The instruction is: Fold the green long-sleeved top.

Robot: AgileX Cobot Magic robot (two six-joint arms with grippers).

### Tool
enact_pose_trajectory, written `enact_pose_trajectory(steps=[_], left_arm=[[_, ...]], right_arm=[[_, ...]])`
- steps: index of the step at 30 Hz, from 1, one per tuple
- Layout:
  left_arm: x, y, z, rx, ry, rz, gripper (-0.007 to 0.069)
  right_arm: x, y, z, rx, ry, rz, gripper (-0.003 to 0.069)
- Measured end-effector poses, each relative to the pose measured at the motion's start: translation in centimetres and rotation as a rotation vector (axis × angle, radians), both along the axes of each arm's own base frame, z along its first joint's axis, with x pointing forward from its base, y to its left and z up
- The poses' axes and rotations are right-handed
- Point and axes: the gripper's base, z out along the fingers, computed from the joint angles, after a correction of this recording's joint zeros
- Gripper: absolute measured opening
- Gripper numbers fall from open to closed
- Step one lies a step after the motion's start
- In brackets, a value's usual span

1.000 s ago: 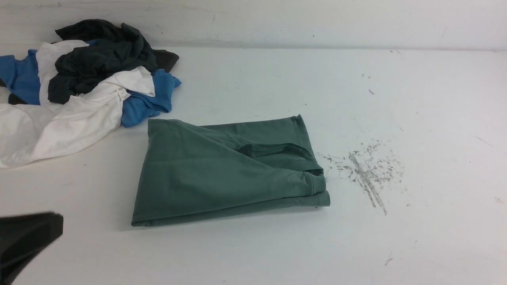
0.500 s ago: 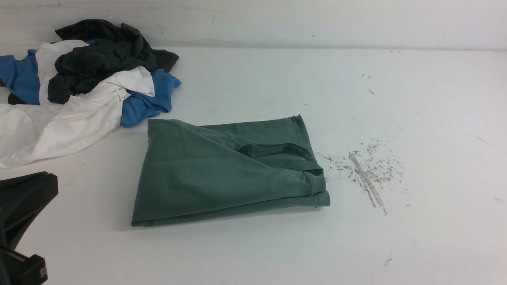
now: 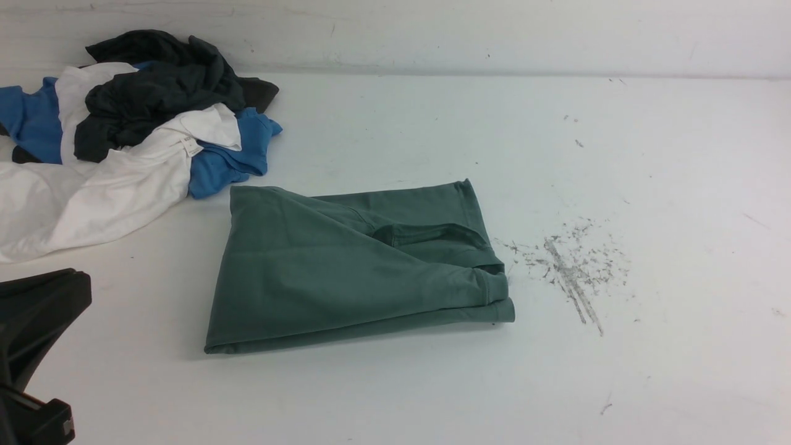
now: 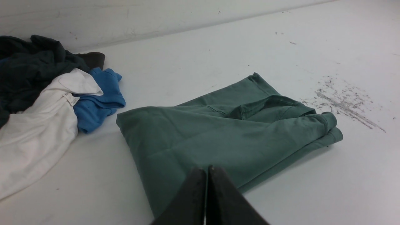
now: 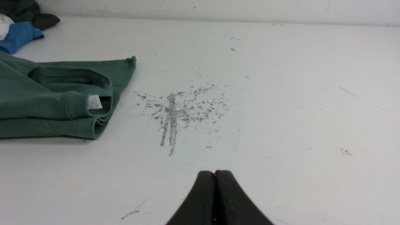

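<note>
The green long-sleeved top [image 3: 346, 272] lies folded into a compact rectangle in the middle of the white table. Its ribbed neck with the white label [image 5: 94, 102] faces right. The top also fills the left wrist view [image 4: 218, 131] and the left side of the right wrist view [image 5: 47, 97]. My left gripper [image 4: 207, 170] is shut and empty, held above the table short of the top's near edge; its dark body [image 3: 34, 321] shows at the front view's lower left. My right gripper [image 5: 215, 172] is shut and empty over bare table right of the top.
A heap of clothes sits at the back left: a dark charcoal garment [image 3: 154, 86], a blue garment [image 3: 228, 161] and a white garment [image 3: 93, 198]. Grey scuff marks [image 3: 571, 266] stain the table right of the top. A white wall [image 3: 432, 31] bounds the far edge.
The left arm rose in the front view's lower left corner between one second and half a second ago, then held still. The top has not moved.
</note>
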Motion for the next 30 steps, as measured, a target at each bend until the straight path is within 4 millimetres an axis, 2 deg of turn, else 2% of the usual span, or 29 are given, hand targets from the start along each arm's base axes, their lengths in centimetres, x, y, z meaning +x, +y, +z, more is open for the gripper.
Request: enact_pose_trajectory(steps=[6,8,12,14,15,16,23,30], left_arm=[[0.0,0.1,-0.7,0.013,-0.004,0.01,-0.0004],[-0.1,0.4,-1.7,0.024,-0.025,0.037,-0.0004],[-1.0,1.3,-4.5,0.006,-0.087,0.118,-0.0004],[-1.6,1.9,-6.6,-0.001,-0.111,0.173,-0.0004],[-1.7,2.0,-6.5,-0.003,-0.121,0.175,-0.0004],[-2.2,2.4,-8.1,-0.003,-0.137,0.213,-0.0004],[-3.4,3.1,-13.5,0.044,-0.148,0.284,-0.0004],[-3.6,3.2,-14.9,0.072,-0.038,0.291,-0.0004]], right_arm=[[0.0,0.0,0.0,0.0,0.0,0.0,-0.0009],[0.0,0.0,0.0,0.0,0.0,0.0,-0.0009],[0.0,0.0,0.0,0.0,0.0,0.0,-0.0009],[0.0,0.0,0.0,0.0,0.0,0.0,-0.0009],[0.0,0.0,0.0,0.0,0.0,0.0,-0.0009],[0.0,0.0,0.0,0.0,0.0,0.0,-0.0009],[0.0,0.0,0.0,0.0,0.0,0.0,-0.0009],[0.0,0.0,0.0,0.0,0.0,0.0,-0.0009]])
